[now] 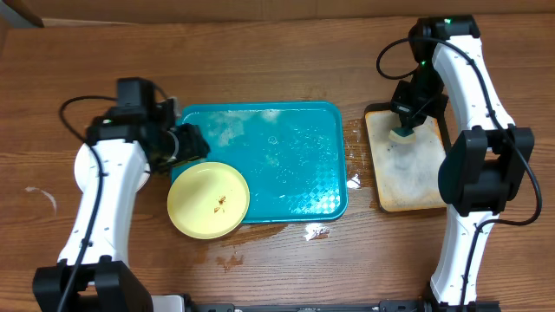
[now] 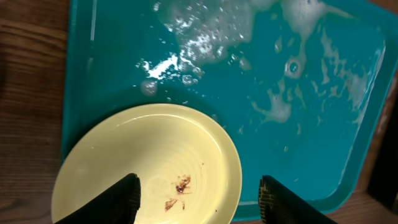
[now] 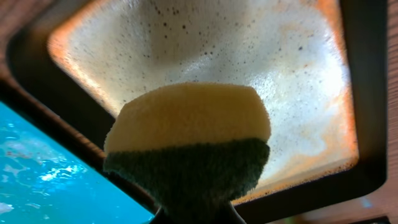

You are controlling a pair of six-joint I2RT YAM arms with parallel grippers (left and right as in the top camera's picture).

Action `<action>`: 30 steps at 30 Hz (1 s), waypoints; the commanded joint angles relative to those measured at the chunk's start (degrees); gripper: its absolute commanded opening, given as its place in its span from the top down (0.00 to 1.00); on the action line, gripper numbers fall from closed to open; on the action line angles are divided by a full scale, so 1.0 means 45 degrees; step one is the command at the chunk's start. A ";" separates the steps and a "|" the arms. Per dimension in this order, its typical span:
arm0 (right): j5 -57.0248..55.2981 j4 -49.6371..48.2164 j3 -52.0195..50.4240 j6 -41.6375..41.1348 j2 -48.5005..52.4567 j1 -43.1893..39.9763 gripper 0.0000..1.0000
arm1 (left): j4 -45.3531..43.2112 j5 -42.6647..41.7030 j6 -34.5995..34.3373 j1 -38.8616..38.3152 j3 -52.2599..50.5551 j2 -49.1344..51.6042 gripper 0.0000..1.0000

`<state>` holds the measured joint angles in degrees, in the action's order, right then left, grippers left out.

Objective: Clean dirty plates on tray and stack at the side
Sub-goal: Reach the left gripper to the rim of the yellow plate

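One pale yellow-green plate (image 1: 208, 199) with small dark smears lies on the front left corner of the teal tray (image 1: 295, 165), overhanging its rim. A white plate is partly hidden behind my left arm. My left gripper (image 1: 189, 146) is open and empty at the tray's left edge, just behind the plate. In the left wrist view its fingers (image 2: 199, 199) straddle the plate (image 2: 143, 155) above the wet tray (image 2: 311, 124). My right gripper (image 1: 406, 130) is shut on a yellow and green sponge (image 3: 186, 130), held over the small beige tray (image 3: 249, 50).
The small dark-rimmed beige tray (image 1: 408, 186) stands right of the teal tray and holds soapy foam. Foam and water lie on the teal tray's back half (image 1: 234, 126). Small puddles (image 1: 316, 232) wet the wooden table in front of the tray.
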<state>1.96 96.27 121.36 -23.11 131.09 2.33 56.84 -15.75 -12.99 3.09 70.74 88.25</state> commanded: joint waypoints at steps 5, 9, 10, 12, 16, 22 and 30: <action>-0.0078 -0.0767 -0.1316 0.0194 -0.0316 0.0049 0.96 | -0.0039 0.1302 0.0418 -0.2030 -0.0782 0.0029 0.37; -0.0078 -0.1433 -0.2278 0.0209 -0.0316 0.0044 0.96 | -0.0272 0.1617 0.0408 -0.2788 -0.1345 0.0029 0.36; -0.0078 -0.1569 -0.2467 0.0253 -0.0316 0.0034 0.96 | -0.0330 0.1622 0.0413 -0.2900 -0.1467 0.0029 0.36; -0.0073 -0.1851 -0.2841 0.0248 -0.0316 0.0034 0.96 | -0.0379 0.1617 0.0413 -0.3075 -0.1656 0.0029 0.36; -0.0068 -0.2157 -0.3235 0.0248 -0.0316 0.0034 0.96 | -0.0403 0.1642 0.0418 -0.3196 -0.1860 0.0029 0.35; -0.0068 -0.2157 -0.3240 0.0248 -0.0316 0.0039 0.96 | -0.0573 0.2968 0.0262 -0.3079 -0.2710 0.0034 0.29; 0.0223 -0.2171 -0.3240 0.0534 -0.0316 0.0034 0.96 | -0.1559 0.1826 0.0126 -0.1870 -0.3458 0.0029 0.28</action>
<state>2.59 86.59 106.80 -21.37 131.09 2.35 50.78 -5.76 -11.99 -6.98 55.53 88.25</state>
